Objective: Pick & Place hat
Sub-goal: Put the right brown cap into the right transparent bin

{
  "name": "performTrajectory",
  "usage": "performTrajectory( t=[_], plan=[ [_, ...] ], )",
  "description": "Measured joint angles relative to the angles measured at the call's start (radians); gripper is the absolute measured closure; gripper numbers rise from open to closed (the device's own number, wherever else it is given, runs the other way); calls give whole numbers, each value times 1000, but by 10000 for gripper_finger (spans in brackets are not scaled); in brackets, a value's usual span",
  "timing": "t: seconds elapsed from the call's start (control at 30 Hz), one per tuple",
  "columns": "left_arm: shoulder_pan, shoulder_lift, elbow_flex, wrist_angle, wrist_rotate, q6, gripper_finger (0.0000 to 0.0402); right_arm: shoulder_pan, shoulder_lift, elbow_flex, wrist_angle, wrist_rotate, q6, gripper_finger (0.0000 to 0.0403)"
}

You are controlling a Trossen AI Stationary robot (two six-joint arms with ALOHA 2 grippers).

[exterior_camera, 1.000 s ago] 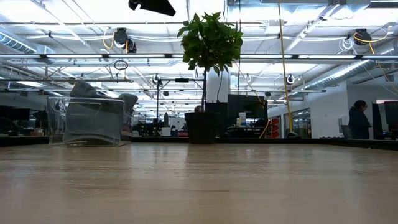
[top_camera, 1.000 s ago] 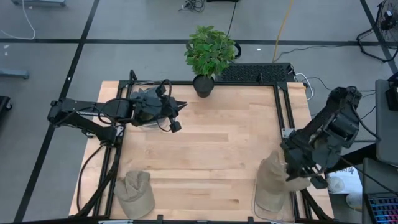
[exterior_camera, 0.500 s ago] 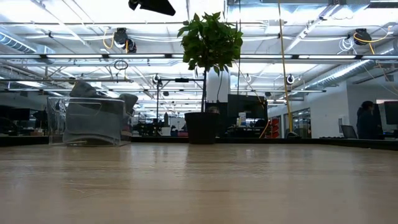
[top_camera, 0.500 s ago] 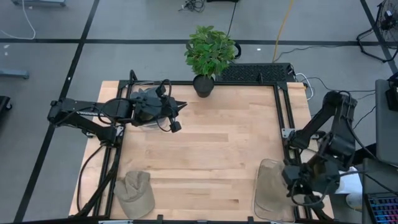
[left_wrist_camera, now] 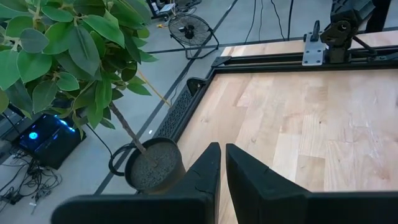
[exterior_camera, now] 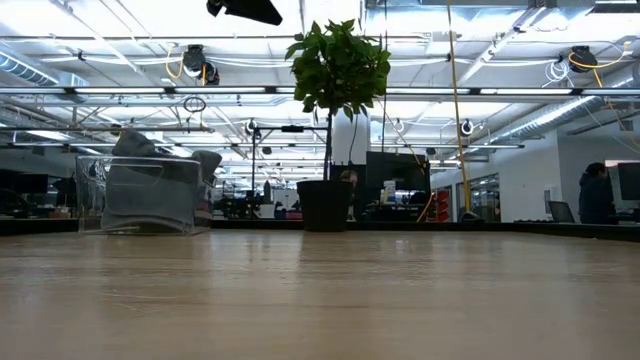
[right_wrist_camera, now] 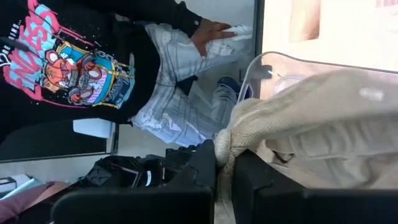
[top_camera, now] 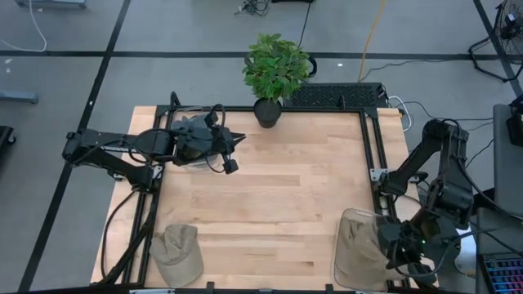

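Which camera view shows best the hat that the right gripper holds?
The right wrist view: the beige hat fills it, pinched in the shut right gripper. The high view shows the hat small, in a clear bin. The low and left wrist views do not show it.

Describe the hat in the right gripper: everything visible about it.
The hat is beige cloth, looking like soft woven cotton with stitched seams. It sits crumpled inside a clear plastic bin at the table's near right corner, filling much of it. The right gripper is shut on a fold of its fabric at the bin's edge. A second, similar tan cap lies loose at the near left corner.
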Motion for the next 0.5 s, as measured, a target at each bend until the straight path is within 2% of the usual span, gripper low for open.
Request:
performTrajectory(
  t=[0.17, 0.3, 0.5],
  plan=[
    [0, 0, 0, 0, 0, 0, 369, -1, 29, 0, -22, -5, -12, 395],
    [0, 0, 0, 0, 0, 0, 369, 0, 64, 0, -22, -76, -26, 395],
    [0, 0, 0, 0, 0, 0, 369, 0, 96, 0, -67, -109, -23, 395]
  ],
)
